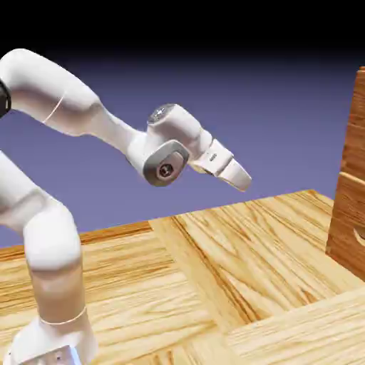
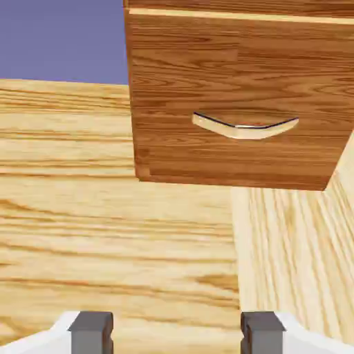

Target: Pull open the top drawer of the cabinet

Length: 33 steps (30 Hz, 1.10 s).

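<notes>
Cabinet (image 1: 347, 221) at exterior view's right edge, partly out of frame — top drawer (image 1: 354, 128) above its pale seam. Gripper (image 2: 177, 333) well apart from cabinet, angled down, fingers spread, nothing between. Curved handle (image 2: 242, 130) on cabinet's lower drawer front (image 2: 207, 76).

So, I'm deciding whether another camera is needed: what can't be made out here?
- Cabinet's top and right side: cut off by the exterior view's edges.
- Top drawer's front: mostly beyond the hand view's top edge.
- Lower drawer's handle: mostly cut off by the exterior view's right edge.
</notes>
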### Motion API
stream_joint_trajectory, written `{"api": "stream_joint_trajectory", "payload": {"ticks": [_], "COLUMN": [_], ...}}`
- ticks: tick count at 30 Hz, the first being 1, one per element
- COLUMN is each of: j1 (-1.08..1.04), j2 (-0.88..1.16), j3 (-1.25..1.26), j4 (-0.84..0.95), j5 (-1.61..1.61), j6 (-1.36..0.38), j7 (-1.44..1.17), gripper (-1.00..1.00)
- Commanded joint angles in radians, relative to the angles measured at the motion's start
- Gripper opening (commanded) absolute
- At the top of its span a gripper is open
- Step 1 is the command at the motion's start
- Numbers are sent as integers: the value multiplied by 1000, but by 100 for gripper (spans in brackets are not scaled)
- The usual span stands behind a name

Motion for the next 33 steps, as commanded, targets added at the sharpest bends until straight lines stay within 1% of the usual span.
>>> {"api": "stream_joint_trajectory", "payload": {"ticks": [1,33], "j1": [-36,-1184], "j2": [-16,-533], "j3": [19,618], "j4": [20,648], "j5": [44,1435], "j6": [-10,-328], "j7": [8,253], "gripper": [0,0]}}
